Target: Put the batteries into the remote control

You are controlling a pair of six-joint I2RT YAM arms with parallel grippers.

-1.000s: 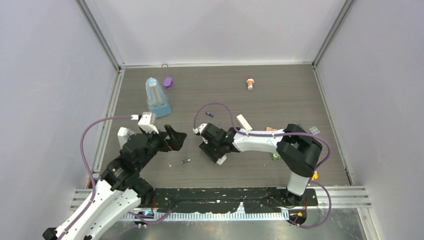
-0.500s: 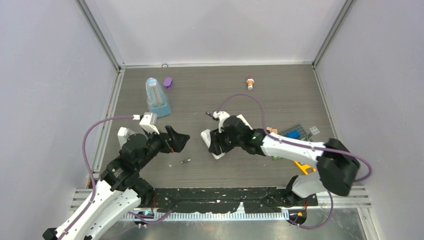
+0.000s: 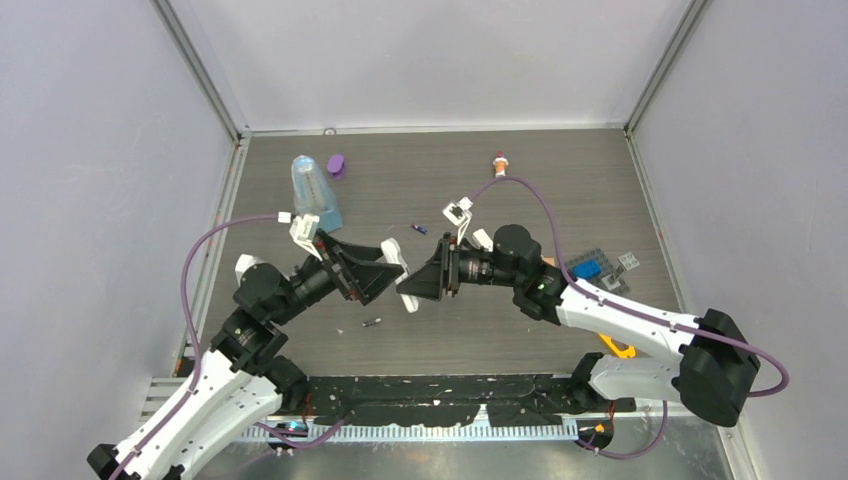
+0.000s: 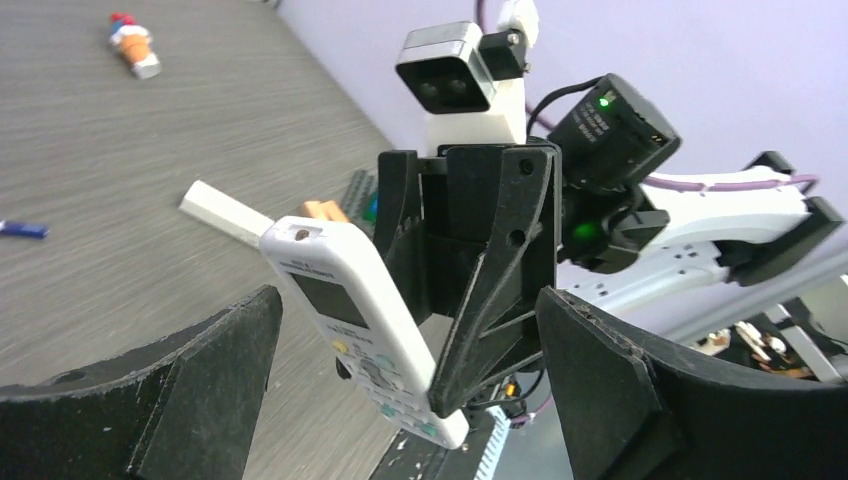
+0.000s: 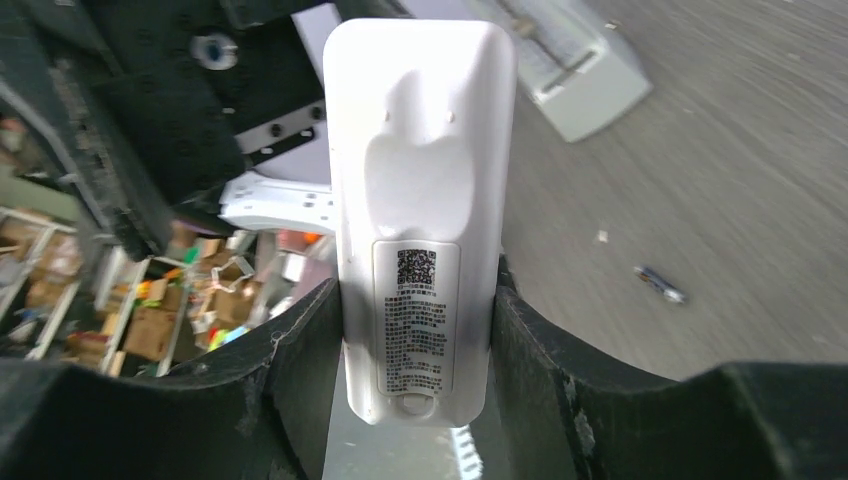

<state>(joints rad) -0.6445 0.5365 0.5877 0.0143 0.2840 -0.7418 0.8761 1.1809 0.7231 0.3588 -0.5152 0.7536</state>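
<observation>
Right claw [image 5: 415,335] is pinching the remote [image 5: 420,130] mid-air by its long edges. Left claw [image 3: 368,268] is spread wide just beside the remote. Looks like light, stiff, slick plastic, so I'd grab the top-end edges.

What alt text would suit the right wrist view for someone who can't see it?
The right pincer grips a small flat white rectangular plastic remote control by its long edges, its labelled back facing the camera. Beyond it a tiny dark slim battery lies on the grey wood-grain table.
</observation>
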